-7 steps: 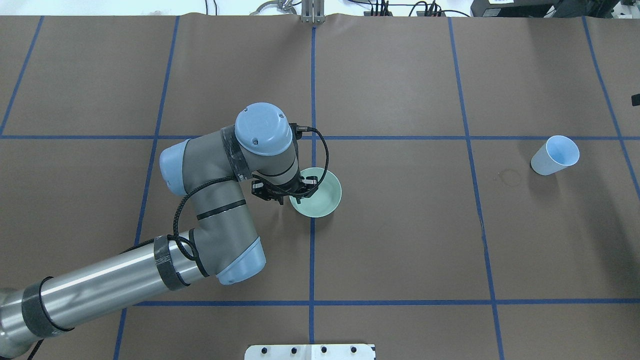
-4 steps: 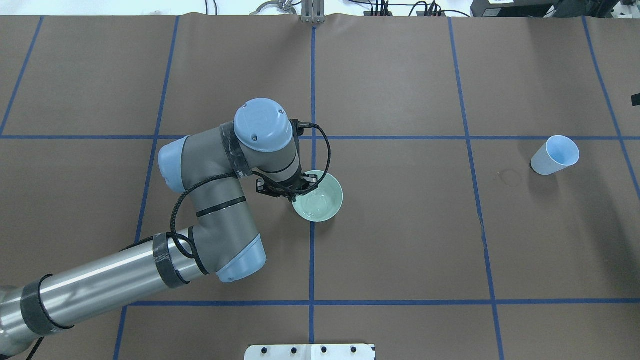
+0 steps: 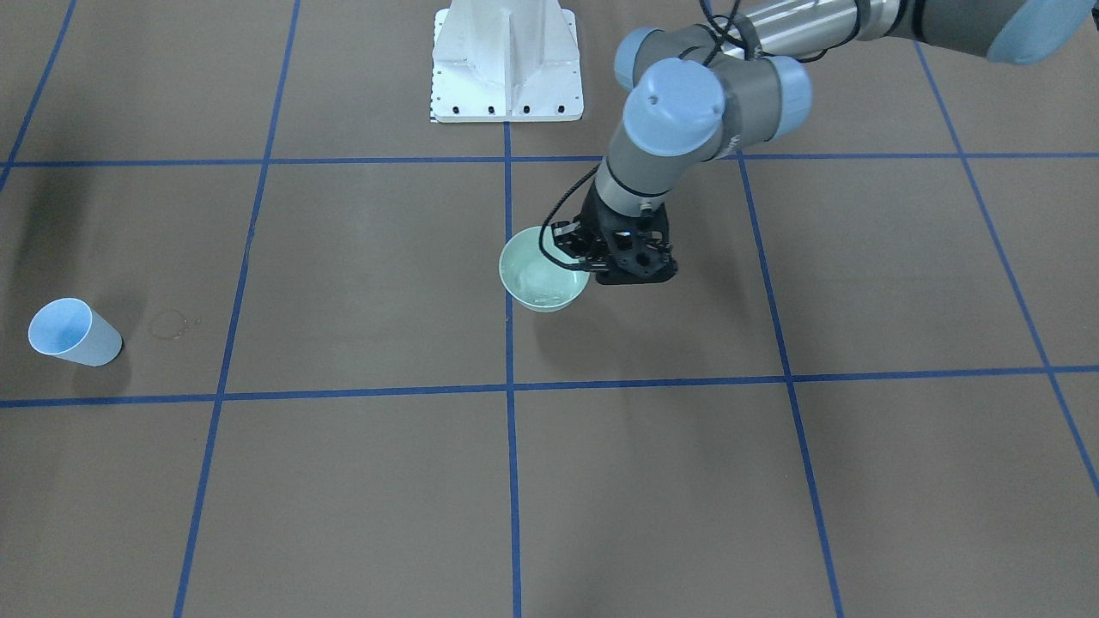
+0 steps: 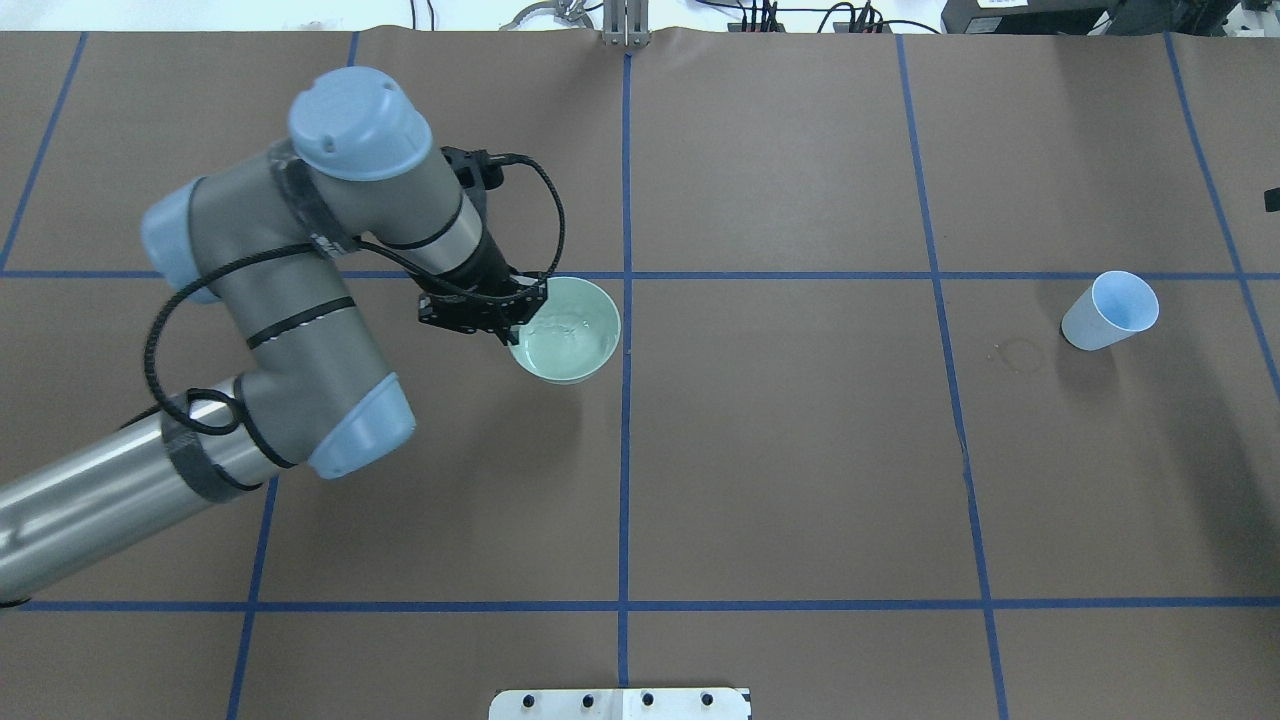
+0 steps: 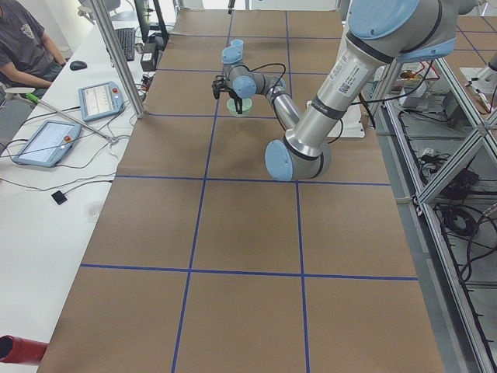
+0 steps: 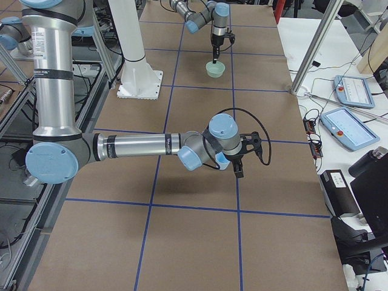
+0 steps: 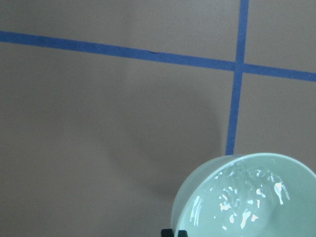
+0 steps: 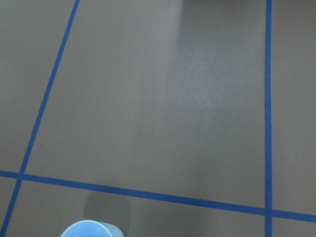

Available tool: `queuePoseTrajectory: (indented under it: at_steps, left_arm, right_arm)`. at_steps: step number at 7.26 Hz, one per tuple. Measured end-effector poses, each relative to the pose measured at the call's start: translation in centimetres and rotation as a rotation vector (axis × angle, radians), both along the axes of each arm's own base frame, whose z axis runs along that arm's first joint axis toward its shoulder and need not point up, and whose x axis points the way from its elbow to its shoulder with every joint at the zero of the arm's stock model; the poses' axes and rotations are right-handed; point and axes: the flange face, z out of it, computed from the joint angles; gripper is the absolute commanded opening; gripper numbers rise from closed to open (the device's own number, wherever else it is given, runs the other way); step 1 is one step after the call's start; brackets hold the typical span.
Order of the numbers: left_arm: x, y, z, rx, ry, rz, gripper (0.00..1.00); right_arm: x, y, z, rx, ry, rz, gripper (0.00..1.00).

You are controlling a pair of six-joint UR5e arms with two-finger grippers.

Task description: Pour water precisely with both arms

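Left arm (image 4: 290, 300): swung from mid-frame toward the upper left of the overhead view, now reaching close to the top edge
Left tool (image 4: 512, 318): moved up and left, taking the bowl (image 4: 600, 305) with it
Bowl: was straddling the vertical blue line (image 4: 625, 450), now wholly left of it, just under the horizontal blue line (image 4: 800, 275)
Water (image 4: 560, 340): was smooth, now rippled with white glints

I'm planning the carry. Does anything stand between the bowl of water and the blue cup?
Nothing visible does: between the green bowl and the blue cup lies only brown table cover with blue tape lines.
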Motion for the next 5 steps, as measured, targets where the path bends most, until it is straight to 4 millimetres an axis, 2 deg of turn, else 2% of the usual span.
queuePoseTrajectory:
  at_steps: [5]
  left_arm:
    - [-20.5,-1.5,21.9,0.161,-0.099,0.175,0.00]
  right_arm:
    - [0.0,0.1,-0.2,0.005,0.002,0.004,1.00]
